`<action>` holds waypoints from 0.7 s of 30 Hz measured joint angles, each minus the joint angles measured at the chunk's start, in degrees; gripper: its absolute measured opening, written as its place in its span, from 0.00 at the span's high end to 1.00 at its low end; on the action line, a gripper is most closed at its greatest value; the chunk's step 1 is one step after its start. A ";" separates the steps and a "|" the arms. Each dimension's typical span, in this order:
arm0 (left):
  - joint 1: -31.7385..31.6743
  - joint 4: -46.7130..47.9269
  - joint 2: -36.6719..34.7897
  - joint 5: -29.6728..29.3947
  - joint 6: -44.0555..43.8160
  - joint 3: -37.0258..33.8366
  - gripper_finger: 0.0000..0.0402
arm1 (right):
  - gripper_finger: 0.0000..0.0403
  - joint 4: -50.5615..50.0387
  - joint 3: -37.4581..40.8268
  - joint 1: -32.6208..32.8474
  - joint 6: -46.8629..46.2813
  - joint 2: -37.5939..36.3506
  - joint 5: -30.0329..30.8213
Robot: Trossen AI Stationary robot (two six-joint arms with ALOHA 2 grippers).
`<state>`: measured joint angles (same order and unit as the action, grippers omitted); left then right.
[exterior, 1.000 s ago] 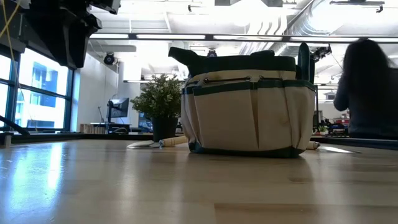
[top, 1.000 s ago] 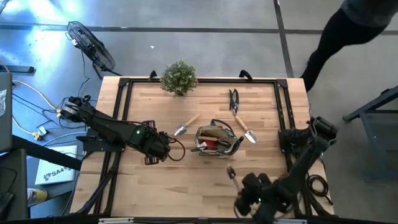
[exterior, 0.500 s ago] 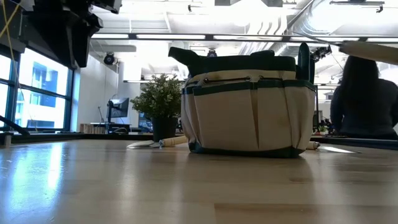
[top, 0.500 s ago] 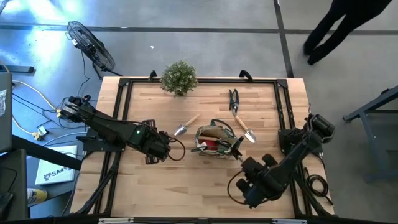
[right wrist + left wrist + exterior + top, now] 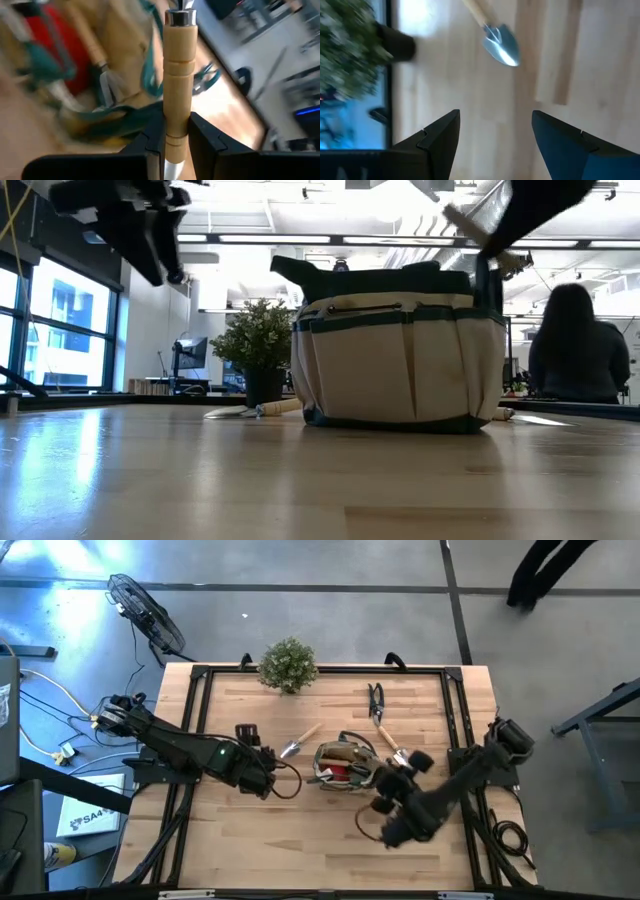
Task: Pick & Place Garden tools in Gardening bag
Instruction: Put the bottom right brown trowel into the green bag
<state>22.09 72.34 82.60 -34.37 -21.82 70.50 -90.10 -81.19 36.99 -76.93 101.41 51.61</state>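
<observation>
The gardening bag [image 5: 345, 768] stands on its base at mid-table, mouth up, with a red cone [image 5: 60, 35] and a wooden-handled rake [image 5: 92, 55] inside. My right gripper [image 5: 393, 780] hovers at the bag's right side, shut on a wooden-handled tool [image 5: 178, 70]. To the bag's left my left gripper [image 5: 495, 117] hangs open above the bare table, tilted toward a trowel [image 5: 501, 44] that lies flat [image 5: 300, 740]. A second trowel [image 5: 392, 747] and dark snips [image 5: 375, 698] lie flat beyond the bag. My right gripper pinches the tool's wooden handle [image 5: 176, 127] between its two fingers [image 5: 205, 137], toward the handle's free end. The handle runs on past the fingertips, its metal collar [image 5: 180, 17] farthest from the gripper. The tool is lifted clear, over the bag's right edge.
A bushy potted plant [image 5: 288, 664] stands at the table's far edge. Black rails [image 5: 196, 700] frame the tabletop. Bare wood lies in front of the bag, toward the near edge. A walking person [image 5: 580, 345] is in the room beyond the table.
My right gripper has swung with the tool from the table's near edge up to the bag's right side, rolling and tipping on the way. My left gripper has turned in place toward the far edge and stayed open.
</observation>
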 joint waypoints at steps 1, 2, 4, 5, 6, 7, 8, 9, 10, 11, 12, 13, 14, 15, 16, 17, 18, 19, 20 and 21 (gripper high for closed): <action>-0.01 -0.01 0.01 -1.04 1.59 0.00 0.40 | 0.89 0.14 0.01 -1.55 2.23 0.05 1.04; -0.01 -0.16 0.00 -2.22 3.24 0.00 0.40 | 0.89 0.16 0.03 -2.97 4.46 0.08 2.34; 0.00 -0.25 0.01 -5.23 6.52 0.00 0.40 | 0.89 0.10 0.01 -5.46 8.62 -0.25 4.75; 0.01 -0.24 0.01 -6.86 7.73 0.00 0.40 | 0.89 0.05 -0.08 -6.56 10.71 -0.49 5.52; 0.01 -0.26 0.00 -8.62 8.74 0.00 0.40 | 0.89 0.06 -0.18 -7.54 13.03 -0.83 6.28; -0.01 -0.25 -0.01 -10.28 9.76 0.00 0.40 | 0.89 0.08 -0.36 -8.25 15.07 -1.15 7.27; -0.01 -0.24 0.01 -11.76 10.56 0.00 0.40 | 0.89 -0.02 -0.75 -8.90 16.97 -1.51 8.76; -0.01 -0.25 0.00 -13.32 11.29 0.00 0.40 | 0.89 0.09 -1.24 -9.39 18.90 -2.03 10.52; -0.01 -0.26 -0.01 -14.76 11.84 0.00 0.40 | 0.89 -0.03 -1.98 -9.72 20.63 -2.38 12.18; -0.01 -0.24 -0.01 -16.04 12.46 0.00 0.40 | 0.89 -0.03 -2.80 -9.84 22.69 -2.78 14.15; -0.01 -0.28 -0.01 -17.16 12.66 0.00 0.40 | 0.89 0.01 -3.62 -9.83 24.76 -3.05 15.97; -0.01 -0.31 -0.01 -18.19 12.80 0.00 0.40 | 0.89 -0.01 -4.68 -9.83 27.09 -3.15 17.77; -0.01 -0.27 -0.01 -19.31 12.79 0.00 0.40 | 0.89 0.03 -5.77 -9.81 29.81 -3.17 19.68; -0.01 -0.32 -0.01 -20.43 12.79 0.00 0.40 | 0.89 0.08 -6.79 -9.76 32.71 -3.17 21.42; -0.01 -0.34 -0.01 -21.54 12.80 0.00 0.40 | 0.89 0.10 -7.70 -9.74 35.93 -3.17 22.94; -0.01 -0.33 -0.01 -22.59 12.78 0.00 0.40 | 0.89 0.25 -8.46 -9.73 39.63 -3.17 24.39; -0.01 -0.37 -0.01 -23.75 12.73 0.00 0.40 | 0.89 0.66 -9.12 -9.73 43.37 -3.17 25.84; -0.01 -0.37 -0.01 -25.01 12.67 0.00 0.40 | 0.89 1.30 -9.60 -9.73 46.96 -3.17 27.56; -0.01 -0.38 -0.01 -26.26 12.62 0.00 0.40 | 0.89 1.82 -10.09 -9.78 50.48 -3.17 29.50; -0.01 -0.47 -0.01 -27.40 12.60 0.00 0.40 | 0.89 2.03 -10.60 -10.00 53.73 -3.17 31.38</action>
<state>22.09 71.86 82.59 -61.76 -9.21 70.50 -88.06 -91.79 27.00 -23.19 98.24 82.98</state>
